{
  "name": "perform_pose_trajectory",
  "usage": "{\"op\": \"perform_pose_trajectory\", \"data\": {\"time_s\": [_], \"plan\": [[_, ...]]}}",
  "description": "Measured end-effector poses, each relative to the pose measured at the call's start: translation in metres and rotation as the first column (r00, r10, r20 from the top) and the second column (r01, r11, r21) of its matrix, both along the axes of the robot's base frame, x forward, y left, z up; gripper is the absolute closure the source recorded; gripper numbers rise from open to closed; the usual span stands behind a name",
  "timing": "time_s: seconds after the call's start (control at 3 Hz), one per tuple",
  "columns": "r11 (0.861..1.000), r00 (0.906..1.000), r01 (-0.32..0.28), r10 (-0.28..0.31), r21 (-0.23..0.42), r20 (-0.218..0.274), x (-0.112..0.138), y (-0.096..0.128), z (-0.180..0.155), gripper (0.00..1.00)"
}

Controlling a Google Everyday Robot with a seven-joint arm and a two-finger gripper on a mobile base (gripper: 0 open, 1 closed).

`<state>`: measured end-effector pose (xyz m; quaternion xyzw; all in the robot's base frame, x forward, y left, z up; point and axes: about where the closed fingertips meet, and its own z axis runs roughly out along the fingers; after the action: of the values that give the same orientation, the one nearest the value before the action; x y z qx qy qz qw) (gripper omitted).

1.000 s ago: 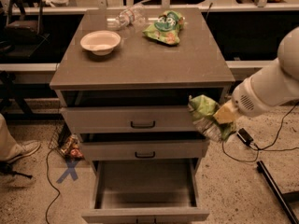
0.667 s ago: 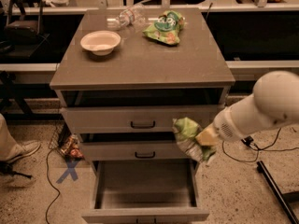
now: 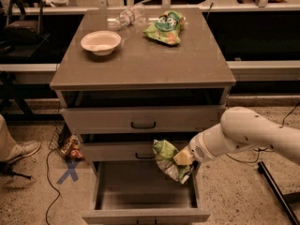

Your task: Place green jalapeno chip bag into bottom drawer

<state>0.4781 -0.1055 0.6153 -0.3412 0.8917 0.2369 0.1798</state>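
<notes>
There are three grey drawers: the top drawer [image 3: 103, 118], the middle drawer [image 3: 112, 150] and the bottom drawer [image 3: 140, 198]. Two black handles show, one on the top drawer and one on the middle drawer. There are two green bags: the green jalapeno chip bag [image 3: 166, 159], pinched in the tool [image 3: 183, 157] over the bottom drawer, and a flatter green bag [image 3: 165, 27] on the counter [image 3: 154, 64]. The counter also has one white bowl [image 3: 101, 42] and one clear bottle [image 3: 125, 18]. There is one robot arm [image 3: 253, 132] with one tool. One blue cross [image 3: 70, 171] is on the floor.

White rounded arm, tapered wrist – gripper [image 3: 183, 157], perhaps yellowish, against green jalapeno chip bag [image 3: 165, 153].
</notes>
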Motion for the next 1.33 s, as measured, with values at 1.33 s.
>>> {"op": "perform_pose_trajectory", "data": {"time_s": [1.33], "plan": [[0.925, 0.9904, -0.069, 0.019, 0.373, 0.137, 0.041, 0.044, -0.218, 1.00]]}}
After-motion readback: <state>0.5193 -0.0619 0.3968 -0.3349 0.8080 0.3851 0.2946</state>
